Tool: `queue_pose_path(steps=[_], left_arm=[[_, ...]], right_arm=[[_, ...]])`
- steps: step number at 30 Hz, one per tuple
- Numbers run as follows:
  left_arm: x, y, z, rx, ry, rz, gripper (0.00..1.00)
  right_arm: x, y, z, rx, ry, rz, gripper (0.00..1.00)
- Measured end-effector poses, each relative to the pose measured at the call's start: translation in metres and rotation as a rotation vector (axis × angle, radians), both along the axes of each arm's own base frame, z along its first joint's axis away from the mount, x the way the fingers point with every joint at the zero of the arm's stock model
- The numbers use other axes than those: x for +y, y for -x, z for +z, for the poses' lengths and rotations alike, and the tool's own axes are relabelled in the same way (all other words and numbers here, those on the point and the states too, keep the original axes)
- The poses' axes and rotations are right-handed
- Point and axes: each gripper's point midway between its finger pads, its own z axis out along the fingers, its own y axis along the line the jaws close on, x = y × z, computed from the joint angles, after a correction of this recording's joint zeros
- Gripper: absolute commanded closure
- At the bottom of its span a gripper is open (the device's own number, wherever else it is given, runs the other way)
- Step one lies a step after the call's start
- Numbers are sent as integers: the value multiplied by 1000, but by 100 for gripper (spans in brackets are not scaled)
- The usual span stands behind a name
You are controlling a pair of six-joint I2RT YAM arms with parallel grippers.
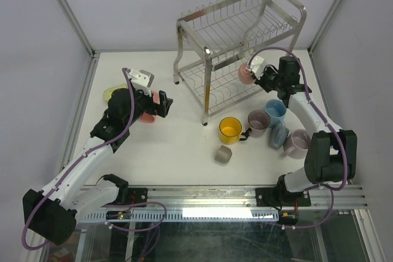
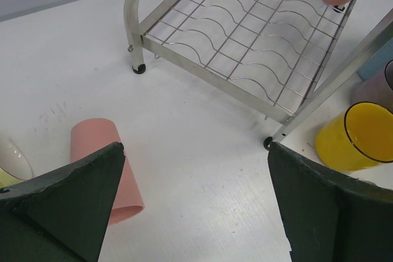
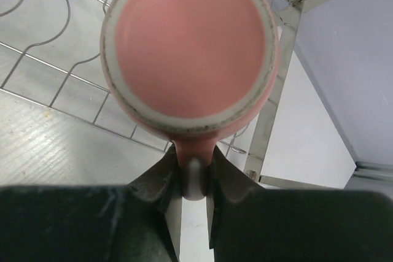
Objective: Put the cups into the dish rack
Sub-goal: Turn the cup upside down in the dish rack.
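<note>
The steel dish rack point(image 1: 233, 19) stands at the back. My right gripper point(image 1: 259, 78) is shut on the handle of a pink mug point(image 1: 245, 73) and holds it over the right end of the rack's lower tier point(image 3: 37, 47); the right wrist view shows the mug's base point(image 3: 190, 47) and my gripper point(image 3: 195, 173). My left gripper point(image 1: 164, 107) is open and empty above a second pink mug point(image 1: 146, 116) that lies on its side point(image 2: 92, 142), to the left of the gripper point(image 2: 196, 151). A yellow mug point(image 1: 229, 129) stands near the rack's front leg.
Mauve point(image 1: 258, 123), light blue point(image 1: 276, 110), grey-blue point(image 1: 278, 134) and lilac point(image 1: 298, 143) mugs cluster at the right. A small grey-beige mug point(image 1: 223, 154) lies in front. A pale green mug point(image 1: 112, 93) sits at the far left. Frame posts border the table.
</note>
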Motion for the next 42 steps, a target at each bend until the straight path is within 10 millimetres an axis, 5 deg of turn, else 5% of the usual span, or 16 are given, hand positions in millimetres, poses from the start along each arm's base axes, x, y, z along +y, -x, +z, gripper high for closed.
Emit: queue_pose_path(steps=[10, 16, 22, 33, 42], left_arm=[[3, -1, -4, -3, -20, 6, 1], [5, -3, -6, -10, -26, 22, 1], [8, -4, -10, -6, -35, 39, 1], [12, -5, -8, -14, -42, 60, 1], [13, -5, -7, -17, -42, 63, 1]], right_arm=[[-14, -7, -12, 6, -9, -121, 100], [-12, 0, -38, 1, -36, -147, 100], [-8, -29, -39, -85, -33, -152, 100], [-6, -65, -74, -62, -44, -183, 95], [1, -86, -59, -83, -120, -213, 94]])
